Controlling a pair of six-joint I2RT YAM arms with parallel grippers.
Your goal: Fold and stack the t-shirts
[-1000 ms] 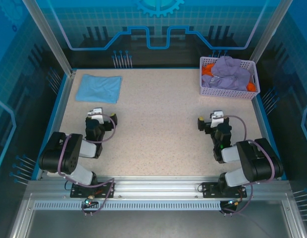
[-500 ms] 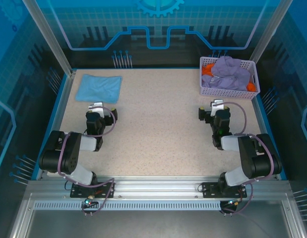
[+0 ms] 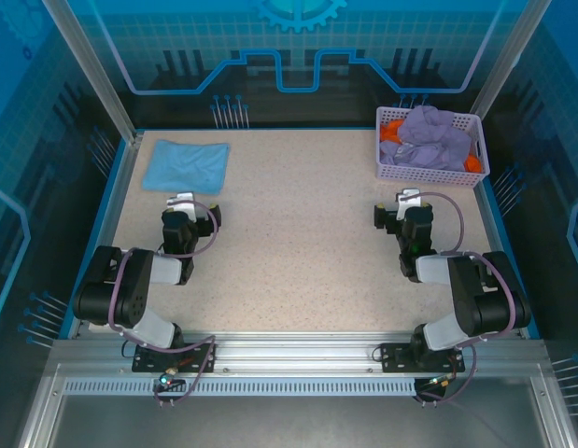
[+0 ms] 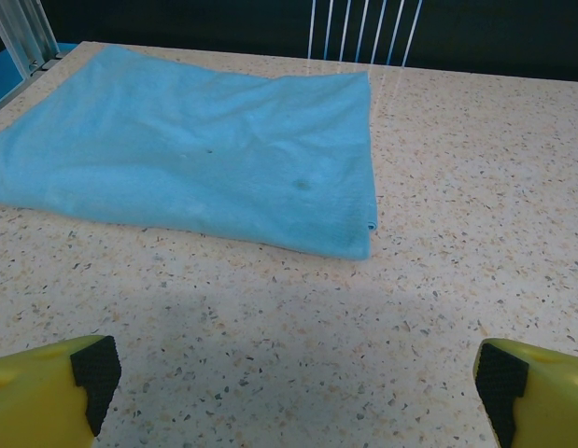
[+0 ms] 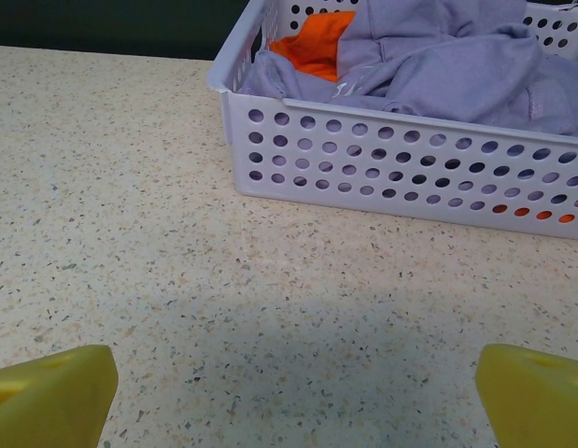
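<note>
A folded sky-blue t-shirt (image 3: pixel 186 165) lies flat at the table's far left, also in the left wrist view as the blue t-shirt (image 4: pixel 195 159). Crumpled lavender t-shirts (image 3: pixel 430 135) and an orange t-shirt (image 3: pixel 393 128) fill the lavender basket (image 3: pixel 429 171) at the far right; the right wrist view shows the lavender cloth (image 5: pixel 457 65) and orange cloth (image 5: pixel 312 42) over the basket wall (image 5: pixel 401 168). My left gripper (image 3: pixel 190 207) stands open just short of the blue shirt, holding nothing. Just short of the basket, my right gripper (image 3: pixel 398 207) is open and holds nothing.
The speckled tabletop (image 3: pixel 298 233) spreads between the two arms. Blue raised edges (image 3: pixel 120 177) border the table, and metal frame posts (image 3: pixel 88 70) stand at the far corners.
Both arms edged forward and settled over the first half second; the right gripper shifted slightly toward the basket. Since then nothing has moved.
</note>
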